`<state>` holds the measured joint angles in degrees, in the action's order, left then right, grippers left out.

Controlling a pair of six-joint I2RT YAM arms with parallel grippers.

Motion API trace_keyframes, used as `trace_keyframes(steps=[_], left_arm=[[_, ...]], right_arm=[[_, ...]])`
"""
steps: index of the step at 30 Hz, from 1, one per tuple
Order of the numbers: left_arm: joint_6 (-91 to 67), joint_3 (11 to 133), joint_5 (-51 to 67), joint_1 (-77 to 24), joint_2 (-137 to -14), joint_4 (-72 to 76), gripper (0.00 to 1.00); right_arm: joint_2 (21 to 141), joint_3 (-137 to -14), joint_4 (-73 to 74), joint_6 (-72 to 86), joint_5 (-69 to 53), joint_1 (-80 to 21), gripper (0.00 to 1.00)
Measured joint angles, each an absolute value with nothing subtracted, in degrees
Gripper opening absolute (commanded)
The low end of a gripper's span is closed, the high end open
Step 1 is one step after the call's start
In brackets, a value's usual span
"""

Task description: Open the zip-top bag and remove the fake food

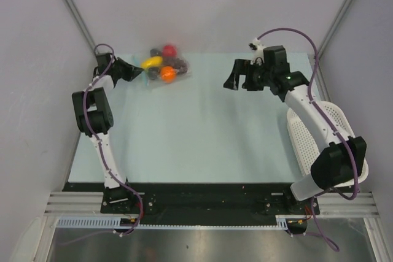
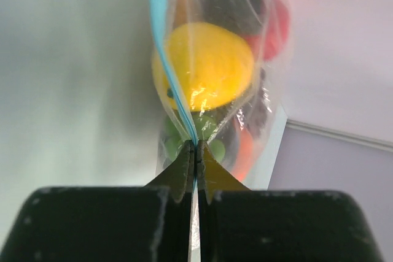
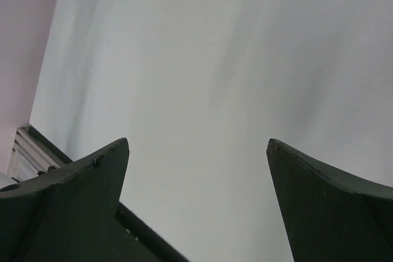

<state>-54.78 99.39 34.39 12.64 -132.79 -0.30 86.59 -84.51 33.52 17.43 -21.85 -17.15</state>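
The zip-top bag (image 1: 166, 69) lies at the far left of the table, clear and crinkly, with fake food inside: a yellow oblong (image 1: 151, 62), an orange ball (image 1: 167, 73), a red ball (image 1: 169, 49) and dark pieces. My left gripper (image 1: 140, 73) is shut on the bag's teal-blue zip strip (image 2: 164, 59) at its left edge. In the left wrist view the yellow fruit (image 2: 206, 64) shows through the plastic just past the closed fingertips (image 2: 184, 164). My right gripper (image 1: 237, 81) is open and empty, to the right of the bag, apart from it.
A white perforated basket (image 1: 334, 133) stands at the table's right edge beside the right arm. Grey walls close in the table's far side and both sides. The right wrist view shows bare table (image 3: 215, 78) between the fingers.
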Motion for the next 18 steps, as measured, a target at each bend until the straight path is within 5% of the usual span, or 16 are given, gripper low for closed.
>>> trace_keyframes(steps=[8,18], left_arm=[[-52.0,97.8,28.1,2.9,-118.7,-9.6,0.0],[-52.6,97.8,17.6,-1.0,-110.0,-26.0,0.0]], right_arm=[[94.1,-82.8,19.0,9.4,-18.6,-30.1,1.0],[112.5,-96.6,10.7,2.2,-9.8,-37.3,1.0]])
